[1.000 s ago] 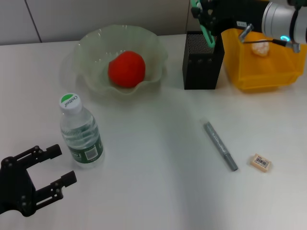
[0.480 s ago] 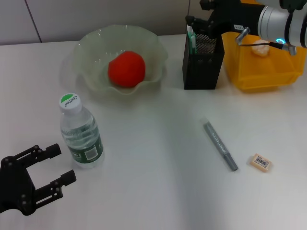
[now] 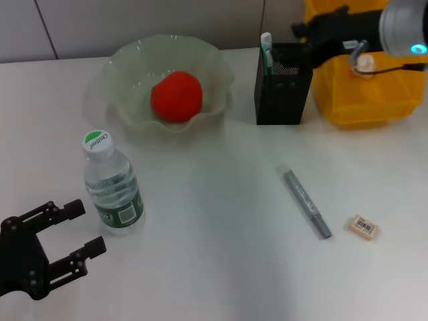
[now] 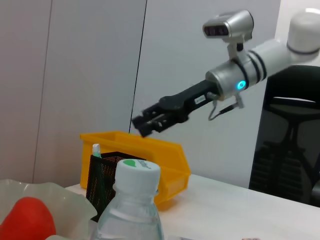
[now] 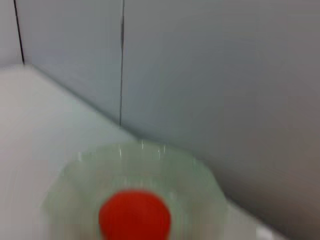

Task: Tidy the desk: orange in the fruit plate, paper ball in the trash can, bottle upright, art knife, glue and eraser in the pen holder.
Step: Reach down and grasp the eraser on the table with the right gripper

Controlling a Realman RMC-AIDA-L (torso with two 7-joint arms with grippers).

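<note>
Two items lie loose on the bench [image 3: 221, 221] in the head view: the grey art knife [image 3: 307, 203], its long axis running away from the robot, and just beside it the eraser [image 3: 364, 227]. Both lie nearer the robot than the right tool [image 3: 302, 30], raised above the pen holder [image 3: 283, 85]; the spread left tool [image 3: 70, 231] sits beside the upright bottle [image 3: 112, 186].

From the left wrist, the right tool [image 4: 145, 121] looks partly open and empty.

From the right wrist, the orange [image 5: 134, 216] rests in the fruit plate [image 5: 200, 175].
</note>
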